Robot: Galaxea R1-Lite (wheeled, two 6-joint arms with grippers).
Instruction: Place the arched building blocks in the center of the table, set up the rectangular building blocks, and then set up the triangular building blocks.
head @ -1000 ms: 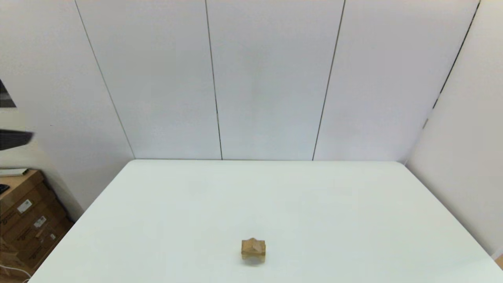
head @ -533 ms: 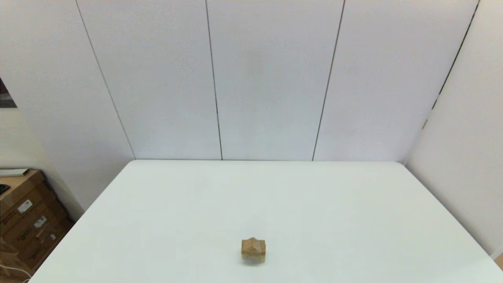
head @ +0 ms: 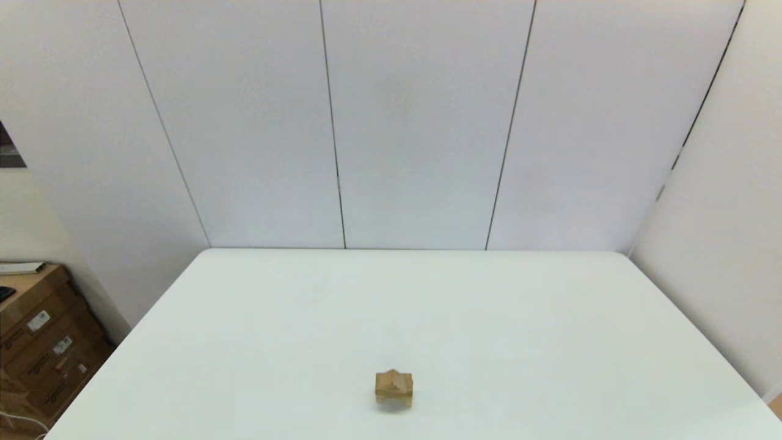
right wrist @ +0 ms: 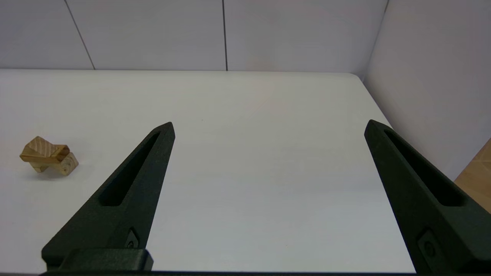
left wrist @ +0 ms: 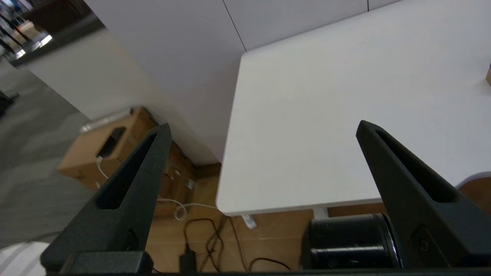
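White wall panels (head: 421, 122) with thin dark vertical seams stand behind the worktop (head: 489, 318), a large white top with rounded corners. A further plain panel (head: 721, 244) closes the room's right side, angled along that worktop edge. Beyond the left panel a beige wall (head: 24, 220) shows. Stacked cardboard boxes (head: 43, 348) with small labels sit on the floor by the worktop's left corner; a flat pale object (head: 18, 267) lies on top. The floor (left wrist: 268, 234) is wood-toned near the worktop, with dark cables (left wrist: 215, 237) and a white cord (left wrist: 180, 209) trailing on it. Light is soft and even.
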